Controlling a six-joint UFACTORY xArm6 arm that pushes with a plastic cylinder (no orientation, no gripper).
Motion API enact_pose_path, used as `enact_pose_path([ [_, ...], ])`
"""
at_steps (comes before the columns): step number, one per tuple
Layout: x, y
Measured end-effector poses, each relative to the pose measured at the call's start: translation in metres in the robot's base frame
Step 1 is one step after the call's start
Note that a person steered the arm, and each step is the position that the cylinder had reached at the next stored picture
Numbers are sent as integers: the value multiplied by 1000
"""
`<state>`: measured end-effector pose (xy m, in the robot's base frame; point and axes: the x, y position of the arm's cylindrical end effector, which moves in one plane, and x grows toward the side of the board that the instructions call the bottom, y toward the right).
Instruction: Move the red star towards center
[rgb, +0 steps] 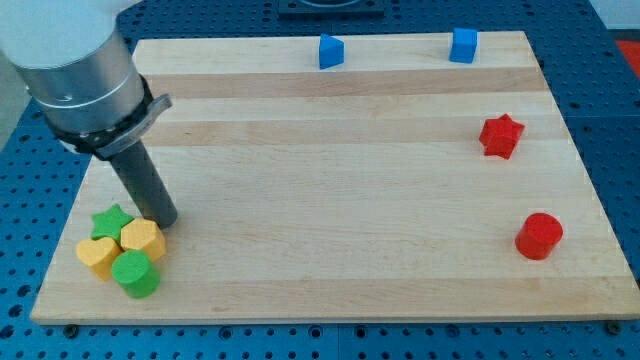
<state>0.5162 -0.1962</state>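
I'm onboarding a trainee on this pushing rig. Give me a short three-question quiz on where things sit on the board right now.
1. True or false: my tip touches the red star.
2. Which block lies closest to my tip? A) yellow block B) red cylinder C) blue cube
3. Fill in: the red star sits near the view's ____ edge of the board.

Key: 1. False; the tip is far off at the view's left, beside the green star. 2. A. 3. right.
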Motion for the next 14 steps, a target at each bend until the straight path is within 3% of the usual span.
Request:
enact_pose_path([
  [5, -38, 24],
  [7, -90, 162],
  [9, -63, 291],
  [11, -62, 432],
  [12, -73, 454],
  [14, -90, 380],
])
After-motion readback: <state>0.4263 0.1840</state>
